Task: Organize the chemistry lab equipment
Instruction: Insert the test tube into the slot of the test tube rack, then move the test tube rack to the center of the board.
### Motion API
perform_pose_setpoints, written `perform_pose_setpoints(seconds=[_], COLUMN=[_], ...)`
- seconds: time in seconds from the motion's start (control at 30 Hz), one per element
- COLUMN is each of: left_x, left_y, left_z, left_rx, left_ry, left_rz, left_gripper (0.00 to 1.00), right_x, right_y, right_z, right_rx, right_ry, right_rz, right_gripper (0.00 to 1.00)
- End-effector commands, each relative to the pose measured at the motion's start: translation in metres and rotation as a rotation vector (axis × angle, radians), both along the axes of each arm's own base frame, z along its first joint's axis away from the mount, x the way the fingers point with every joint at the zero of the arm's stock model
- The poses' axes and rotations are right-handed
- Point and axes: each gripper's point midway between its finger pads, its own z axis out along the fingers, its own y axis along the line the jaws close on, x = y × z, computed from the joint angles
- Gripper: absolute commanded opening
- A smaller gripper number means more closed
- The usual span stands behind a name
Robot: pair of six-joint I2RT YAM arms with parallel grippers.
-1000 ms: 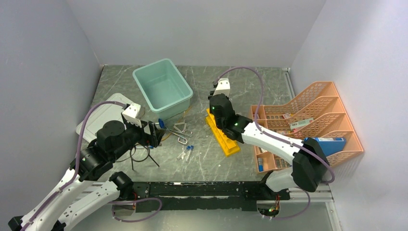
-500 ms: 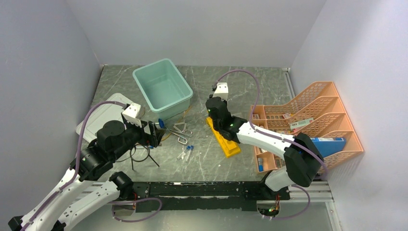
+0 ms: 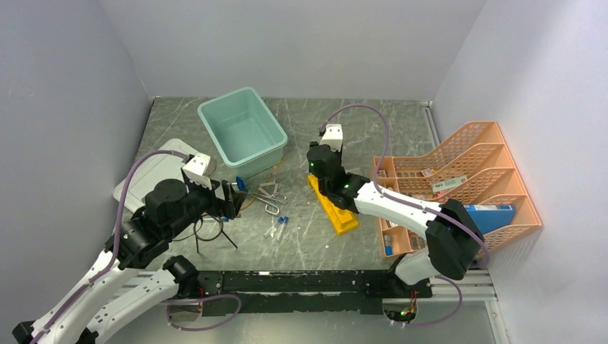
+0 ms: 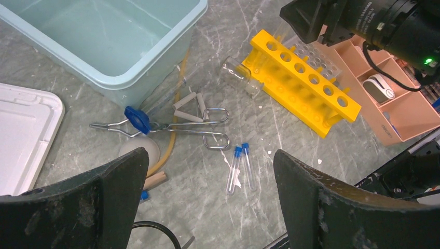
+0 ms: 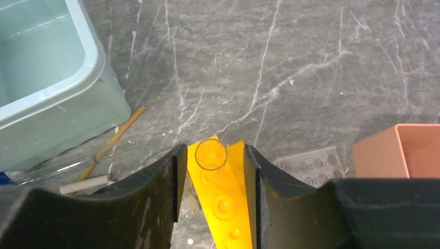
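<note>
Grey marbled tabletop [image 3: 358, 122] between white walls carries a yellow rack [image 4: 303, 83] near the middle, just beside an orange organiser [image 3: 466, 165]. Over the rack's far end the right claw [image 5: 212, 148] hangs with jaws narrowly apart, not gripping the clear tube [image 5: 210, 154] standing below them. Nearer the teal tub [image 4: 104, 46], the left claw [image 4: 208, 155] hovers wide and empty above wire clips [image 4: 202, 127] and two blue-capped tubes [image 4: 241, 166].
</note>
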Motion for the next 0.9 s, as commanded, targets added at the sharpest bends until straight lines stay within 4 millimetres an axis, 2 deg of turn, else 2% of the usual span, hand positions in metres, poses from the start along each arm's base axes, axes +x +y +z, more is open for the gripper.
perform_pose_setpoints(seconds=[0.0, 0.13, 0.3, 0.47, 0.67, 0.77, 0.87], left_x=[0.002, 0.002, 0.002, 0.002, 0.002, 0.002, 0.002], left_y=[-0.001, 0.000, -0.001, -0.003, -0.004, -0.004, -0.005], left_z=[-0.001, 0.000, 0.000, -0.002, -0.002, -0.003, -0.002], left_rx=[0.011, 0.010, 0.010, 0.014, 0.015, 0.016, 0.014], left_ry=[-0.010, -0.011, -0.011, -0.006, -0.005, -0.004, -0.005], left_rz=[-0.001, 0.000, -0.005, -0.013, -0.019, -0.022, -0.023], left_gripper=[0.94, 0.94, 0.94, 0.94, 0.94, 0.94, 0.94], right_x=[-0.005, -0.018, -0.046, -0.087, -0.138, -0.154, -0.161], right_y=[-0.002, -0.004, -0.017, -0.035, -0.056, -0.056, -0.055], right_z=[0.037, 0.052, 0.061, 0.048, 0.015, 0.004, -0.008], right_rx=[0.078, 0.083, 0.090, 0.066, 0.049, 0.057, 0.042], right_ry=[-0.035, 0.023, 0.126, 0.286, 0.500, 0.557, 0.598], right_rz=[0.005, 0.047, 0.072, 0.119, 0.145, 0.190, 0.213], right_gripper=[0.52, 0.59, 0.61, 0.61, 0.60, 0.59, 0.59])
